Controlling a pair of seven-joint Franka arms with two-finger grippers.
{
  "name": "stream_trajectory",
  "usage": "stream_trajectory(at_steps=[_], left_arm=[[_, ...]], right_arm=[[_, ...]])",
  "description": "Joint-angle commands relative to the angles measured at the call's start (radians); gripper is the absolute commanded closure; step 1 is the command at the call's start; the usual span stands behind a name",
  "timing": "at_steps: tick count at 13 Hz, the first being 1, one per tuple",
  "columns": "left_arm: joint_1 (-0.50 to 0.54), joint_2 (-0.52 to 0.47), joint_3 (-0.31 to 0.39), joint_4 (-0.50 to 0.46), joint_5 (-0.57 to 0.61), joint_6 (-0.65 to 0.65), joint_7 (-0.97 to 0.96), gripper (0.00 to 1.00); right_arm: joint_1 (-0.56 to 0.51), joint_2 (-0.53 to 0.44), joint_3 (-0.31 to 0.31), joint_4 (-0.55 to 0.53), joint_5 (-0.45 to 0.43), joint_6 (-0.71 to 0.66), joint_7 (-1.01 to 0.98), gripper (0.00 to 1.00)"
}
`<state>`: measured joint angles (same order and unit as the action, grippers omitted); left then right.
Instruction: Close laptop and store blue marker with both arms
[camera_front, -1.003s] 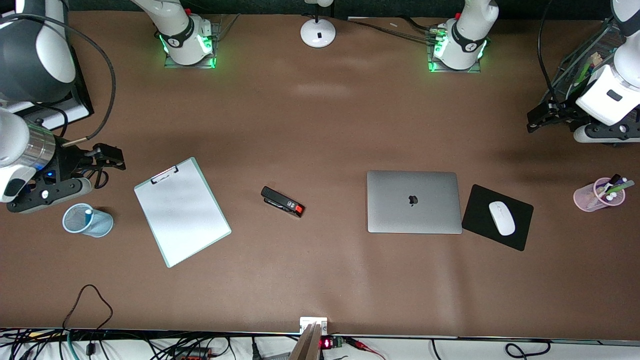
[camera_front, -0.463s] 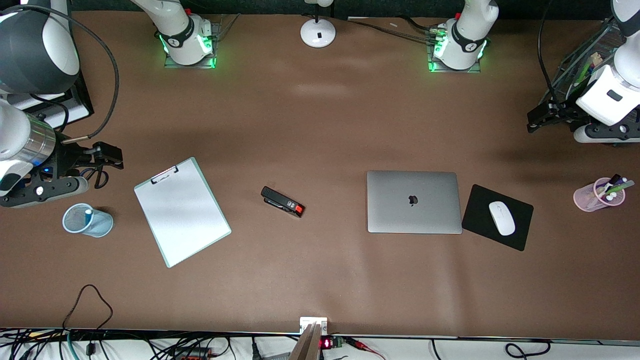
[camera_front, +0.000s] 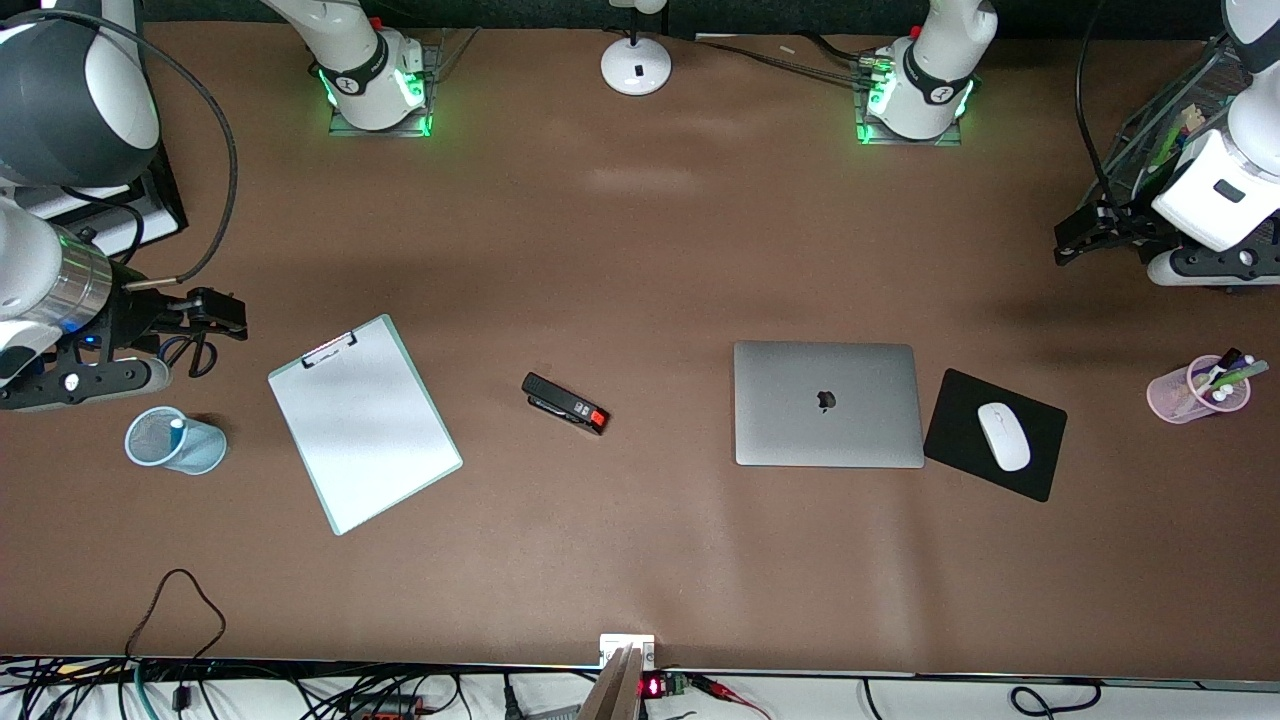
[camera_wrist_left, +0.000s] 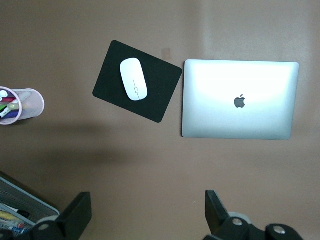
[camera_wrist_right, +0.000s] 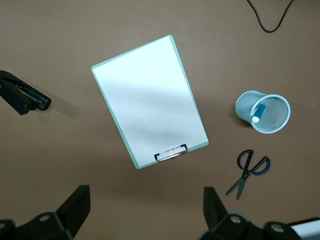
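From the front camera, my right gripper (camera_front: 215, 312) hangs with its fingers spread wide and nothing between them, over the right arm's end of the table, and the blue marker (camera_front: 177, 432) stands in the light blue mesh cup (camera_front: 176, 441) near it. My left gripper (camera_front: 1080, 238) hangs over the left arm's end, just as wide open and empty, and the laptop (camera_front: 828, 404) lies well apart from it with its lid shut flat, the black mouse pad (camera_front: 995, 434) just beside it. Through my left wrist camera, my left fingers (camera_wrist_left: 77, 215) stand far apart with bare table between them, the laptop and the white mouse (camera_wrist_left: 134, 79) lying well out from them. Through my right wrist camera, my right fingers (camera_wrist_right: 75, 205) gape empty too, with the clipboard (camera_wrist_right: 149, 100) lying out from the gap between them and the scissors (camera_wrist_right: 248, 171) between one fingertip and the cup with the marker.
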<state>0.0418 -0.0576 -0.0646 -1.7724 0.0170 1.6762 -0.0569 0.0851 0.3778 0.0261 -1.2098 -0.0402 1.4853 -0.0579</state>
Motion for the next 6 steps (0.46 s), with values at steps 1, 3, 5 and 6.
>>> stream_trajectory(at_steps=[1,3,5,6], left_arm=[[-0.002,0.012,0.003,0.028,-0.008,-0.016,0.009,0.0],[-0.002,0.012,0.003,0.028,-0.008,-0.016,0.009,0.0],[-0.002,0.012,0.003,0.028,-0.008,-0.016,0.009,0.0],[-0.002,0.012,0.003,0.028,-0.008,-0.016,0.009,0.0]], right_arm=[[-0.001,-0.051,-0.002,-0.03,-0.012,-0.016,0.026,0.0],[-0.021,-0.079,-0.009,-0.03,-0.006,-0.019,0.015,0.0],[-0.034,-0.092,-0.014,-0.028,-0.004,-0.028,0.01,0.0],[-0.035,-0.092,-0.014,-0.025,-0.007,-0.046,0.012,0.0]])
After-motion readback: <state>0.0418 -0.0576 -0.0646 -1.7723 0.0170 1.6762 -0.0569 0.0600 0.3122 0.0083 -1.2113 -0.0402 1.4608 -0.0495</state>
